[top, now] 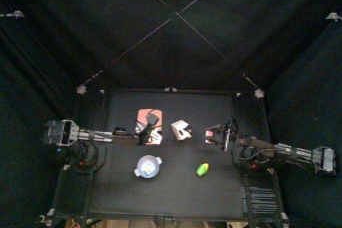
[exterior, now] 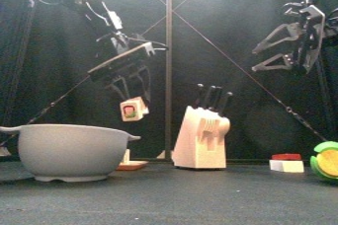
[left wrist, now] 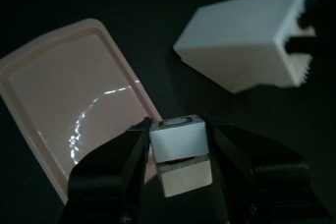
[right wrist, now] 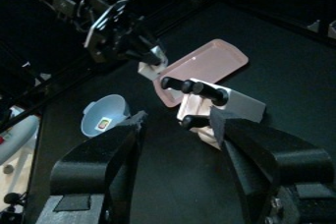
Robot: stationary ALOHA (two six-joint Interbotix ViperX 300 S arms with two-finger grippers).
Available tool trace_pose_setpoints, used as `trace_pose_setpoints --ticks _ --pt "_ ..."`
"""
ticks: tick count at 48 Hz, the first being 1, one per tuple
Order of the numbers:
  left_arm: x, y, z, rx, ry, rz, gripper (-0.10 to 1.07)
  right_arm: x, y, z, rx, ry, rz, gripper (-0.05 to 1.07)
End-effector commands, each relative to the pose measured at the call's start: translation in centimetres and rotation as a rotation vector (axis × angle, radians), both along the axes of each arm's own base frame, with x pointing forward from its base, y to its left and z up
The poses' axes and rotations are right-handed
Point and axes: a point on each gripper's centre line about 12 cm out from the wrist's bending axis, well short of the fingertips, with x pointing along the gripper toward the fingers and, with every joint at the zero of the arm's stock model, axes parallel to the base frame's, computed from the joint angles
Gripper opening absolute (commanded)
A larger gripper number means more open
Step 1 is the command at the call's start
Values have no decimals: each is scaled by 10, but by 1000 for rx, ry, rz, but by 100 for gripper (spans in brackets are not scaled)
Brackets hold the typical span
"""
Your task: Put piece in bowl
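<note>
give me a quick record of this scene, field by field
left gripper: shut on a small white piece, held in the air
bowl: pale bluish-white, on the table; a small item lies in it
pink tray: flat on the table, below the held piece
knife block: white, upright, dark handles on top
right gripper: raised, jaws apart, nothing between them
task state: piece not yet in bowl
</note>
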Motion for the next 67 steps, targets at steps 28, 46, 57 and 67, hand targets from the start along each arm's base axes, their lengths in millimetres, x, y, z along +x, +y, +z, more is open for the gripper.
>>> trace_pose_setpoints --ticks 28,46,57,67 --pt "-29 -121 -27 -181 -92 -431 69 3 -2 5 -1 -10 0 88" --pt "-36 -120 -39 -222 -64 -399 75 3 -2 4 -1 -9 -5 88" --pt "-35 -119 -42 -237 -53 -372 91 2 -3 4 -1 -9 -10 88" --pt "-32 -117 -38 -222 -63 -377 92 2 -3 4 -1 -9 -10 88"
